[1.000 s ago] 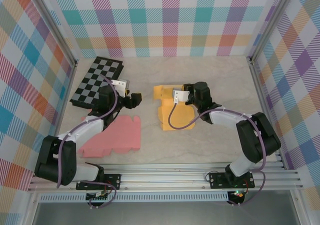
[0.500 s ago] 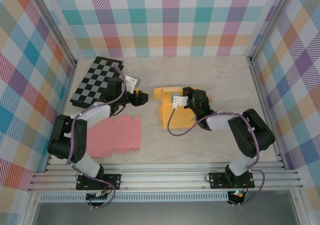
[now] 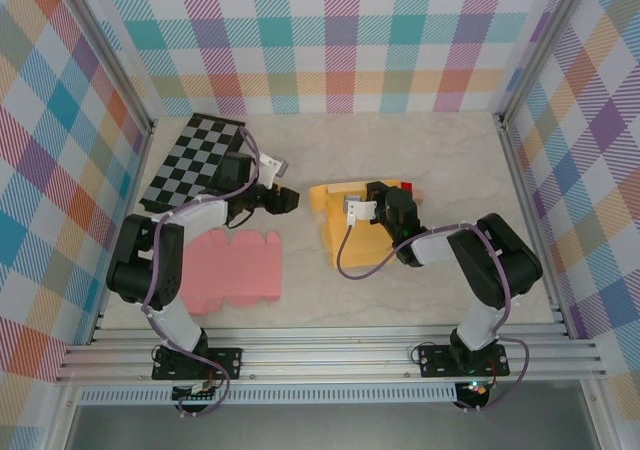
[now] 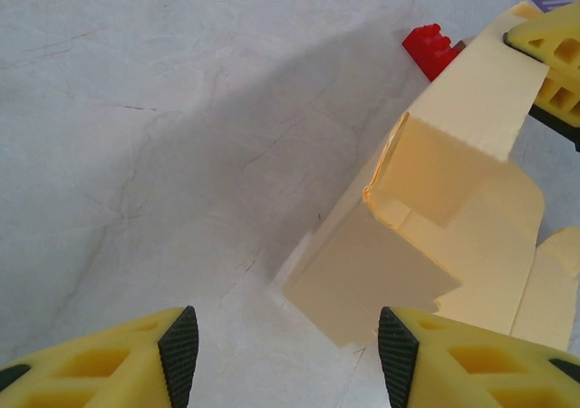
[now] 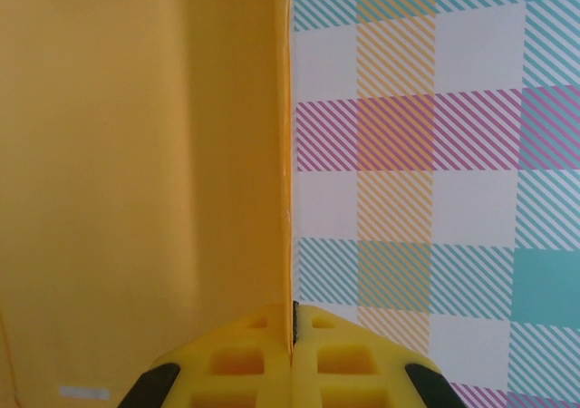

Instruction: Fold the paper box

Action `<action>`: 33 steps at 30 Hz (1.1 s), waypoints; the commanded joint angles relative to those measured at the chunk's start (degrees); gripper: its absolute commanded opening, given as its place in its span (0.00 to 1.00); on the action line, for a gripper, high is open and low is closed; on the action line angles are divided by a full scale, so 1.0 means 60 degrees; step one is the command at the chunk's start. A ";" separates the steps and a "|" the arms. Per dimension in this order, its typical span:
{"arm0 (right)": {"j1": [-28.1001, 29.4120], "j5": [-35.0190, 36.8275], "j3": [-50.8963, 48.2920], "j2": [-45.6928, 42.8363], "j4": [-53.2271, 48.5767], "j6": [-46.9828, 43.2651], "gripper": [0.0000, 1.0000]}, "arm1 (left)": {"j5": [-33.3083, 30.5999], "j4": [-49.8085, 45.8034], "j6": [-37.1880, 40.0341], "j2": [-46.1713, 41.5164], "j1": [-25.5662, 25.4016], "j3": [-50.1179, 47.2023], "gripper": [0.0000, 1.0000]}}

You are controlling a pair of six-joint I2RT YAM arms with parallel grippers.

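— Plaid walls [image 3: 340, 40] in pastel checks enclose a pale, marbled table [image 3: 420, 290]. Where does the paper box lie?

— The yellow paper box [image 3: 350, 238] sits at the middle of the overhead frame, partly folded. Its lower part lies flat on the table, while a panel along its upper edge stands up. In the left wrist view it takes up the right half of the frame, with a flap bent inward at one corner.

— And the two grippers?

— The right gripper [image 5: 292, 331] is clamped on the thin edge of a raised yellow panel. That edge runs up from between its fingers through the middle of the right wrist frame. The left gripper [image 4: 288, 354] hovers just left of the box in the overhead view. Its jaws are apart and hold nothing, with bare table and the box's near corner between them.

— What else is on the table?

— A small red block [image 3: 406, 186] sits just behind the box's upper right corner. A flat pink cardboard sheet [image 3: 235, 270] lies at lower left, apart from the box. A black-and-grey checkered board [image 3: 190, 160] lies at upper left, beside the wall.
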 commanded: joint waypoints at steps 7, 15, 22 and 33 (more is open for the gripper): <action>0.0072 0.0064 -0.0066 0.0134 0.0117 0.0086 0.00 | 0.0096 -0.2722 0.1617 0.0929 -0.0642 0.1657 0.48; 0.0079 -0.0025 -0.0035 0.0101 -0.0091 0.0155 0.00 | -0.0183 -0.3874 0.2312 0.1347 -0.0877 0.2325 0.49; 0.0079 -0.0190 -0.0058 -0.0136 -0.0358 0.0350 0.00 | -0.0249 -0.3984 0.2606 0.1550 -0.1103 0.2643 0.49; 0.0079 -0.0346 -0.0052 -0.0339 -0.0794 0.0493 0.00 | 0.0041 -0.3918 0.2650 0.1770 -0.1231 0.3088 0.47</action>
